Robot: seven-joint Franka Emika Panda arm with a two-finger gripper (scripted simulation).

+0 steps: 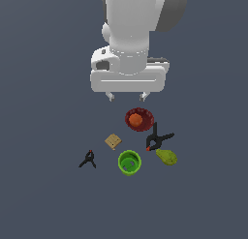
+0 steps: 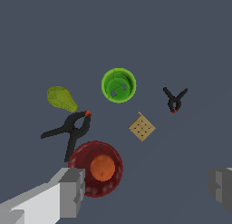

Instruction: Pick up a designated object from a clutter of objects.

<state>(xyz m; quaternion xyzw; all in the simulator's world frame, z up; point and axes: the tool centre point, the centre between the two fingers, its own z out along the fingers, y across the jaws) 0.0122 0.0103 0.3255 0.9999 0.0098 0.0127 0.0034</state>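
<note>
The dark red bowl (image 1: 140, 119) with a rippled rim lies on the floor with the orange ball (image 1: 135, 120) resting inside it. In the wrist view the bowl (image 2: 86, 173) holds the ball (image 2: 102, 168), close to one grey fingertip (image 2: 72, 191). My gripper (image 1: 128, 96) is open and empty, hovering above and just behind the bowl. The green cup (image 1: 130, 162), tan block (image 1: 113, 141), a large black clamp (image 1: 157, 139), a small black clamp (image 1: 88, 159) and the olive pear-like lump (image 1: 166, 156) lie around it.
The large clamp touches or nearly touches the bowl's edge on the exterior view's right. In the wrist view I see the cup (image 2: 118, 85), block (image 2: 142, 127), clamps (image 2: 68, 130) (image 2: 174, 99) and lump (image 2: 60, 98). The floor is plain dark grey.
</note>
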